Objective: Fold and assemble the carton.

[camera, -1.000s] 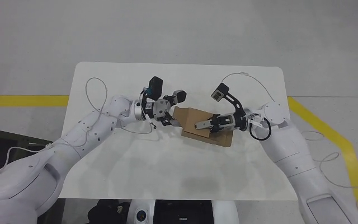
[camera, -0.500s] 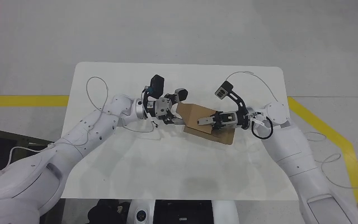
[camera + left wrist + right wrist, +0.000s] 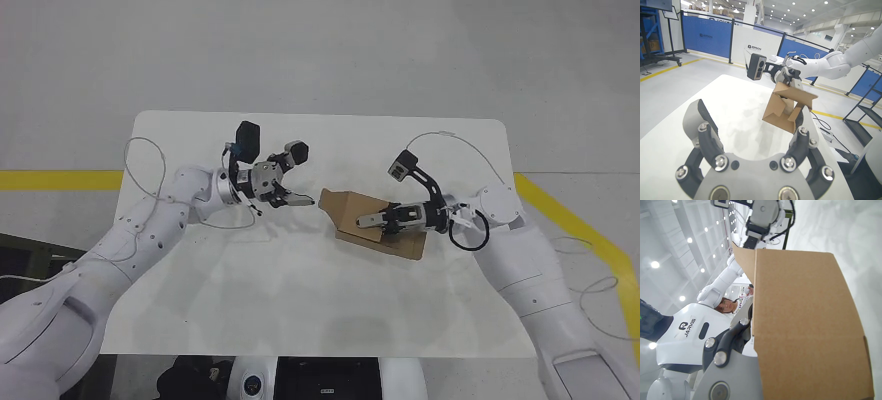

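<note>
Currently right hand (image 3: 383,217) clamps half-folded brown cardboard carton (image 3: 346,206); left hand (image 3: 297,176) spread wide, dark ribbed pads (image 3: 705,115)

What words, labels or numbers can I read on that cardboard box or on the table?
On the carton: none; its visible brown faces are blank.
On the table: none; its white top is plain.

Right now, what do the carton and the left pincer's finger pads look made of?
Carton: plain brown cardboard, matte, with visible creases and raw cut edges. Left pincer finger pads: black and ribbed, probably rubber, backed by pale fingers fixed with metal screws.
</note>
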Controlling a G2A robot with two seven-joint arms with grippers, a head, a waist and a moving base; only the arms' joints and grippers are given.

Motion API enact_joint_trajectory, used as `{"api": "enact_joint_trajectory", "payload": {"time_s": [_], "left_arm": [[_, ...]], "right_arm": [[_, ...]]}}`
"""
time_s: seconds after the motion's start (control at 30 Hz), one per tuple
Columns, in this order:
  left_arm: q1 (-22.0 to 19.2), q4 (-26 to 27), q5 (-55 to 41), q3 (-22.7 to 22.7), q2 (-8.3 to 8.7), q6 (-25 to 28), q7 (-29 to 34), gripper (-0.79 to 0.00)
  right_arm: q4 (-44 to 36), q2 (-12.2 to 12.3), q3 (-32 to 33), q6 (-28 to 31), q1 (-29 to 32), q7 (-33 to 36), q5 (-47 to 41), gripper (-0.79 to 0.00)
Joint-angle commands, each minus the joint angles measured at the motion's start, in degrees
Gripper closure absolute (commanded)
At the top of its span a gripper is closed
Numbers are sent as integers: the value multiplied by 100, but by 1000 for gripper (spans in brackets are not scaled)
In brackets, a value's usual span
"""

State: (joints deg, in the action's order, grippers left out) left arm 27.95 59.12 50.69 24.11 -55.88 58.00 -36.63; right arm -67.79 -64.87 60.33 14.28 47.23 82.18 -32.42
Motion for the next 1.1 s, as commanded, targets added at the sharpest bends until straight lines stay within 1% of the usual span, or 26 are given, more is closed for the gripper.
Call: {"api": "enact_joint_trajectory", "payload": {"time_s": [0.0, 0.13, 0.27, 0.33, 0.5, 0.6, 0.77, 0.93, 1.07], "left_arm": [[29, 46, 26, 111, 56, 0, 4, -785], [92, 326, 121, 316, 166, 0, 157, -785], [119, 549, 197, 400, 193, 0, 535, -785], [104, 575, 184, 424, 171, -7, 833, -785], [46, 667, 43, 463, 63, -218, 1551, -785], [38, 684, -67, 509, 10, -281, 1833, -785], [90, 580, -286, 664, -32, -322, 2083, -785], [210, 559, -409, 829, -42, -230, 2189, -785], [308, 547, -482, 883, -82, -164, 2308, -785]], "right_arm": [[-9, 25, 7, -40, -5, -68, 289, 0], [-151, 57, 4, -146, 40, -162, 573, 0], [-289, 62, -47, -220, 50, -227, 705, 0], [-351, 60, -72, -257, 36, -258, 748, 0], [-497, 62, -100, -309, 10, -296, 786, 0], [-525, 67, -73, -278, 13, -303, 727, 0], [-569, 83, 26, -180, 73, -290, 498, 0], [-602, 87, 98, -83, 143, -241, 190, 0], [-639, 76, 113, -8, 161, -204, -43, 0]]}}
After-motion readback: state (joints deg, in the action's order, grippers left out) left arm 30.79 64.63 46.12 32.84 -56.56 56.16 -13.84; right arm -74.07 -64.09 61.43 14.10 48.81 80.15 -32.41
